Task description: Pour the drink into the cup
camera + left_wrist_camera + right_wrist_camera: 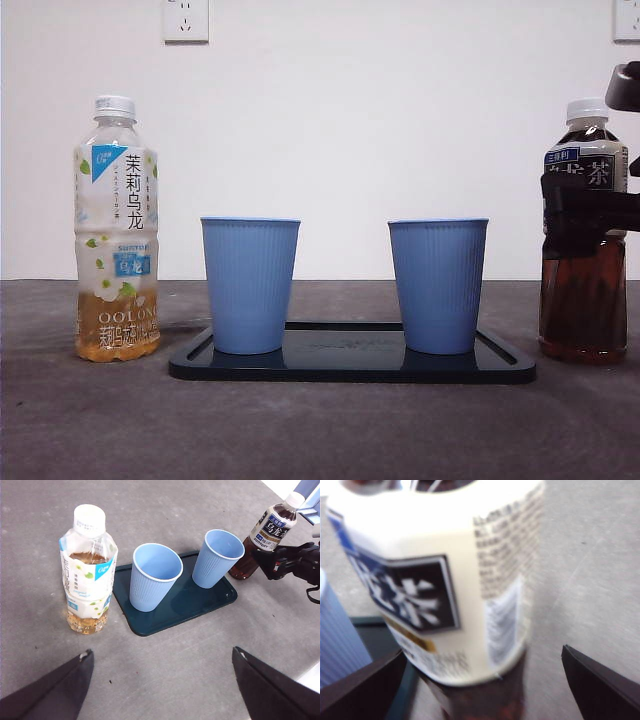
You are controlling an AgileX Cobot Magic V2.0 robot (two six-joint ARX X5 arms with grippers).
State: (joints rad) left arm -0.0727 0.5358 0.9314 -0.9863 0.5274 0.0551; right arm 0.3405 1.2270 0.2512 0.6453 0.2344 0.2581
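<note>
My right pincer (590, 212) spread, straddling the dark-tea clear plastic bottle with white cap (585, 232), not clamped; bottle at 3 o'clock of the dark tray (350, 370); looks heavy, slick; grip mid-label; left pincer (162, 690) open, idle.

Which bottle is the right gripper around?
The dark tea bottle: the right gripper brackets its label, jaws open. The pale oolong bottle stands alone.

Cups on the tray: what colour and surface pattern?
Both cups are blue with fine vertical ribbing, clearest in the front view.
</note>
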